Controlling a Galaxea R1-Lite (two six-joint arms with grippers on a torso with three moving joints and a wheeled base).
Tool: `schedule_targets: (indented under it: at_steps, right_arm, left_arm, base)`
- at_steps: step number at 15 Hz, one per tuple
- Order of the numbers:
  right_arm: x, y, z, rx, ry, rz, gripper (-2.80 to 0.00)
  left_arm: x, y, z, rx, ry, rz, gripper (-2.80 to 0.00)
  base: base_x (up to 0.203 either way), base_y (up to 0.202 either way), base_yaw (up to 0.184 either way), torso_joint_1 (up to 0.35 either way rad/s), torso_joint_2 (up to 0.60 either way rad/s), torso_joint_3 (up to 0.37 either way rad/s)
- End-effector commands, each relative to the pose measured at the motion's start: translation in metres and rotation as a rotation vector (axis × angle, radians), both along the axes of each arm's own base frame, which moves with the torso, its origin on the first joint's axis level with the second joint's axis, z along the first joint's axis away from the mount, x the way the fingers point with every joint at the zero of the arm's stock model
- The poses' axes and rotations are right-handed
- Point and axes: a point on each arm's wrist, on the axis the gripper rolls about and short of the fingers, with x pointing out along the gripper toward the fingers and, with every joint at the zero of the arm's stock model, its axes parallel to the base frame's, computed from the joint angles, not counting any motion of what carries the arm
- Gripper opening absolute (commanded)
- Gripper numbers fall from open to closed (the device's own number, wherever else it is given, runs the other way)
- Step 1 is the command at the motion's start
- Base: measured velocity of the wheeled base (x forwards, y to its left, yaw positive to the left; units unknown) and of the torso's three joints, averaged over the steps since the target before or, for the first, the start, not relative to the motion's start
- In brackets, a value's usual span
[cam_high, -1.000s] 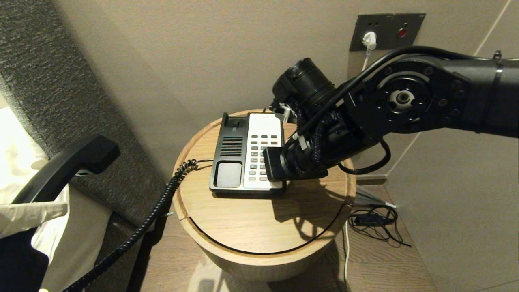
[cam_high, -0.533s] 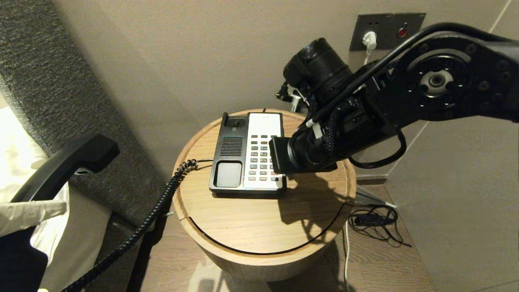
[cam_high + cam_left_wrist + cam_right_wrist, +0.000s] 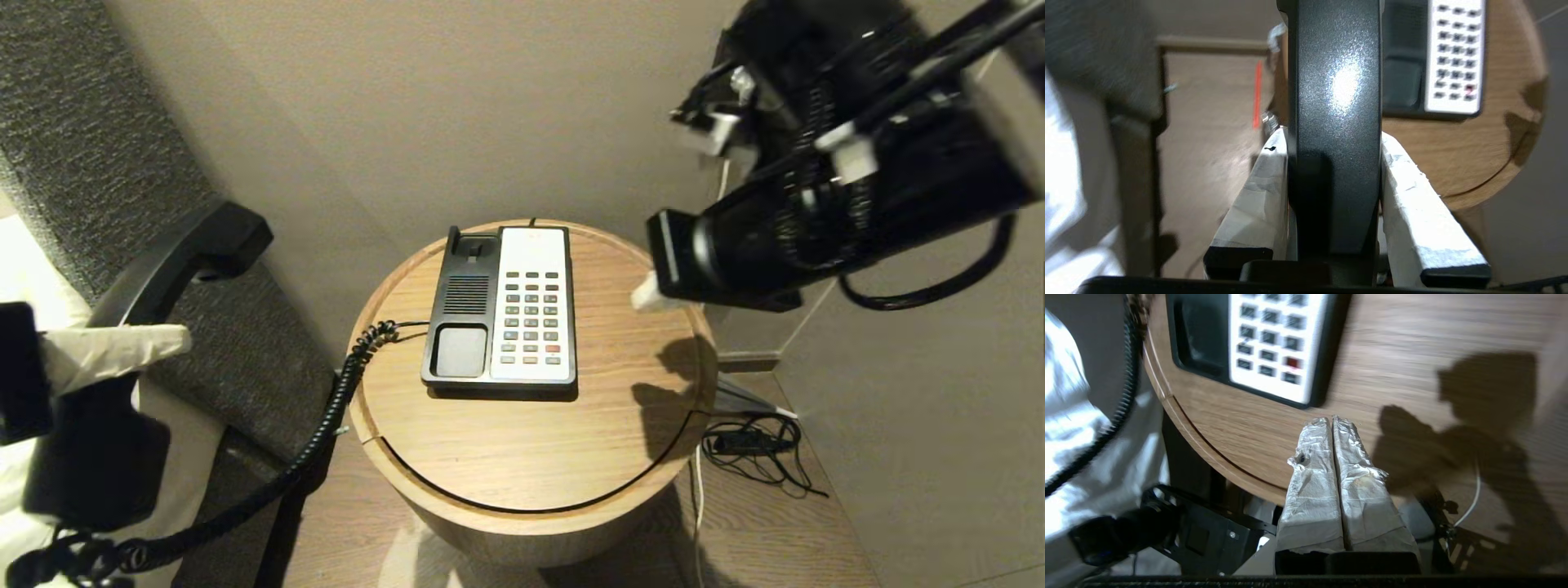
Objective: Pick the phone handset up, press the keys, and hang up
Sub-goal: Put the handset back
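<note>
Left end effector (image 3: 1333, 163) at far left of head view, clamped on the black handset (image 3: 175, 265), held up off the desk (image 3: 522, 441). Phone base (image 3: 498, 314) sits frame centre, cradle empty, coiled cord (image 3: 326, 416) hanging off its left edge. Right end effector (image 3: 1333, 428) upper right, fingers pressed together holding nothing.

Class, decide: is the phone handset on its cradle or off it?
Off. The left gripper clamps the handset beside the table, and the base's cradle lies bare.

Left gripper (image 3: 1334, 163) clamped, right gripper (image 3: 1333, 422) raised (jaws pressed together).
</note>
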Motion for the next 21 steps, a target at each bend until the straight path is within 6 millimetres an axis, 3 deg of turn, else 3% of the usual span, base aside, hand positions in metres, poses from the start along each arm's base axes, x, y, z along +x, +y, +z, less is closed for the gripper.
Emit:
schedule_targets:
  at_steps: [1, 4, 6, 8, 11, 16, 21]
  right_arm:
    - [-0.052, -0.073, 0.046, 0.101, -0.116, -0.099, -2.80]
    - [-0.116, -0.144, 0.058, 0.174, -0.202, -0.253, -2.80]
    - [-0.158, -0.175, 0.044, 0.199, -0.238, -0.333, -2.80]
    - [-0.190, -0.193, 0.018, 0.218, -0.258, -0.388, -2.80]
    - [-0.218, -0.205, -0.023, 0.248, -0.305, -0.426, -2.80]
    - [-0.227, -0.208, -0.047, 0.266, -0.301, -0.412, -2.80]
    - [-0.224, -0.206, -0.062, 0.255, -0.264, -0.397, -2.80]
  left_arm:
    - [0.018, -0.015, -0.007, 0.009, 0.006, -0.022, -2.80]
    - [0.041, -0.042, -0.013, 0.063, -0.012, -0.075, -2.80]
    - [0.057, -0.060, -0.017, 0.108, -0.034, -0.089, -2.80]
    - [0.074, -0.077, -0.024, 0.157, -0.044, -0.064, -2.80]
    - [0.100, -0.098, -0.036, 0.265, -0.065, -0.025, -2.80]
    - [0.140, -0.138, -0.021, 0.253, -0.149, -0.014, -2.80]
    - [0.155, -0.162, -0.036, 0.220, -0.098, -0.012, -2.80]
  base:
    - [0.000, 0.000, 0.000, 0.000, 0.00, 0.000]
    - [0.000, 0.000, 0.000, 0.000, 0.00, 0.000]
    - [0.000, 0.000, 0.000, 0.000, 0.00, 0.000]
    - [0.000, 0.000, 0.000, 0.000, 0.00, 0.000]
    - [0.000, 0.000, 0.000, 0.000, 0.00, 0.000]
    - [0.000, 0.000, 0.000, 0.000, 0.00, 0.000]
    - [0.000, 0.000, 0.000, 0.000, 0.00, 0.000]
